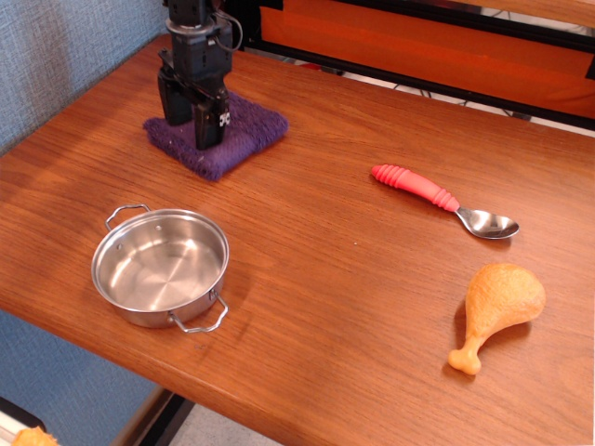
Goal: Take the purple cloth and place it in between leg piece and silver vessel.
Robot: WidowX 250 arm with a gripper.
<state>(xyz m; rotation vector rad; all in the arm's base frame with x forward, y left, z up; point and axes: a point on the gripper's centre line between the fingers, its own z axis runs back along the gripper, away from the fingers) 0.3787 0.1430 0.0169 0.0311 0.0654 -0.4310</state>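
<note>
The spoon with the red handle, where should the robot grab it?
Grip the spoon at the middle of its ribbed red handle, coming straight down from above with the gripper's fingers either side of it. It lies flat on the table, and the ribs give hold; the shiny bowl is slippery.

From my feed, purple cloth (228,137) sits at eleven o'clock, silver vessel (160,267) at eight, leg piece (498,304) at four, probably all on the surface (344,307).

A spoon (444,201) with a ribbed red handle and shiny metal bowl lies on the wooden tabletop (316,279), toward its right edge, handle pointing toward the far-left corner.
</note>
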